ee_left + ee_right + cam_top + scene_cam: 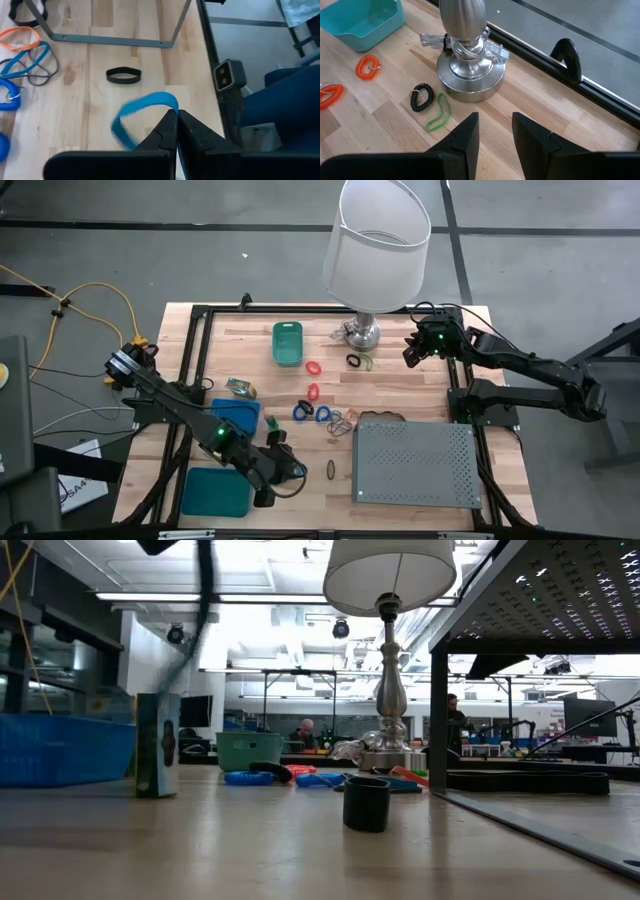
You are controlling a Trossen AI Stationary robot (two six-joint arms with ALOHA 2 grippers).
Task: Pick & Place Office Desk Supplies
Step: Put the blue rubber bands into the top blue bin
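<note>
My left gripper point(177, 131) is clamped fully shut on a blue band point(142, 116), pinching one end so the loop sticks out ahead of the fingers, raised above the worktop point(300, 485). In the high view that gripper point(290, 468) sits near the front edge, just beside the teal tray point(215, 492), which lies on its outer side, away from the table centre; a blue bin point(237, 416) is further back along the arm. I judge the coming move is a drop, so what matters is that the tray lies to the gripper's side, close, with the band's long axis pointing away from it toward the black band point(123, 75) lying flat on the wood. Left arm is clearly nearer to both containers. My right gripper point(493, 134) waits with jaws parted and nothing between them, by the lamp base point(470, 77) at the far right corner; a black coil point(421, 97) and green band point(438, 114) lie just beside that base, ahead of it. Remaining loops, red point(314, 367) and blue point(303, 412), sit mid-worktop between the arms, near the grey perforated box point(415, 463).
</note>
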